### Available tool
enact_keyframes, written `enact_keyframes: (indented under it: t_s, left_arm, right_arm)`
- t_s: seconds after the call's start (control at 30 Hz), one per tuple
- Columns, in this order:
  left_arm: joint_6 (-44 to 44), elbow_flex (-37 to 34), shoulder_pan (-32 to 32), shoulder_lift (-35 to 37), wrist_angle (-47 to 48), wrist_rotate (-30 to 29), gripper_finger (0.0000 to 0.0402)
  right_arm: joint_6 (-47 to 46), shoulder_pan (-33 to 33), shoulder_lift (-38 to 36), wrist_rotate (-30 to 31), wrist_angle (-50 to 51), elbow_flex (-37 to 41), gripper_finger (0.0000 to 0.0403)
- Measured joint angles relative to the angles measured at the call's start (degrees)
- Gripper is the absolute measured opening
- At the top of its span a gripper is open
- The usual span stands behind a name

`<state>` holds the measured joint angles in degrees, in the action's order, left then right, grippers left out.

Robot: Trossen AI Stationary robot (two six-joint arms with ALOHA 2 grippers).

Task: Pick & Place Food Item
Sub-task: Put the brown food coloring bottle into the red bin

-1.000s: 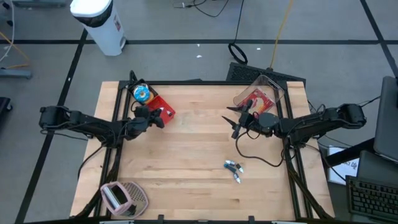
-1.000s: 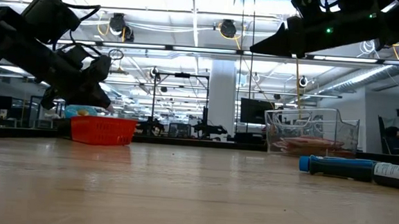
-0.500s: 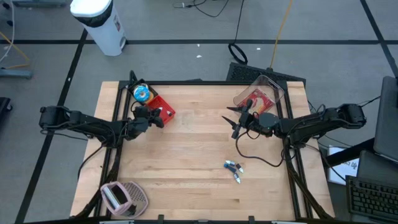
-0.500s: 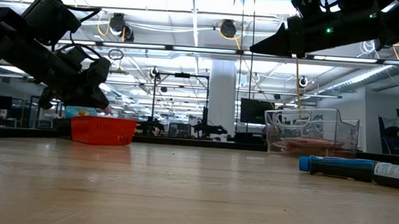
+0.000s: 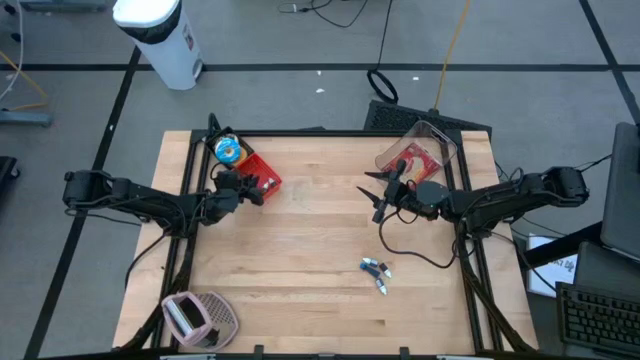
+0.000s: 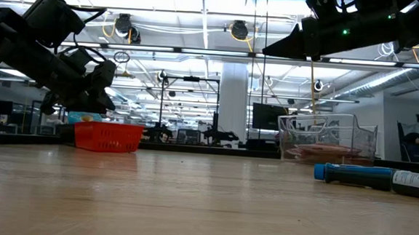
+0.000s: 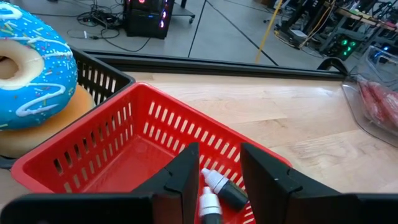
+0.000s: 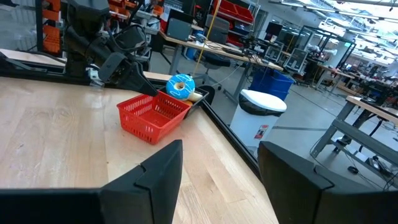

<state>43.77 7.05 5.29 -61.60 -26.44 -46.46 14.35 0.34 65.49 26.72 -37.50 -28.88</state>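
I see a pale wood-plank surface [image 5: 310, 250] from above, framed by dark rails. At its near left corner lies a pink rounded object with a mesh face [image 5: 198, 317]; I cannot tell what it is. My left hand [image 5: 262, 187] reaches in from the left and hovers over the near edge of a red plastic basket [image 5: 262, 172] with slotted walls, at the far left of the surface. Its fingers [image 7: 180, 180] stand slightly apart, gripping nothing. Between them, inside the basket, I see a small dark bottle with a white nozzle cap [image 7: 219, 188]; it lies on the basket floor. Just beyond the basket, in a black slatted tray [image 7: 99, 74], sits a doughnut with glossy blue icing, white drizzle and sprinkles [image 5: 228, 149]. No writing is readable on any of these.

Toward the near right lies a blue-capped marker [image 5: 375, 269]; its label is too small to read. My right hand [image 5: 377, 192] hangs level above the surface on the right, fingers half open and empty. Behind it, at the far right corner, a clear plastic bin [image 5: 417, 150] holds red packaged food [image 5: 412, 159].
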Motion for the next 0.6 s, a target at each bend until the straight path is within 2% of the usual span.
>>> enact_keyframes:
  t_s: [0.3,0.6]
  left_arm:
    - [0.3,0.0,0.0,0.0,-2.2,1.2,0.0118]
    - [-3.3,0.0,0.0,0.0,-10.3,12.6,0.0118]
  right_arm:
    - [-0.2,0.0,0.0,0.0,0.0,0.0,0.0196]
    - [-0.2,1.2,0.0,0.0,0.3,0.0,0.0196]
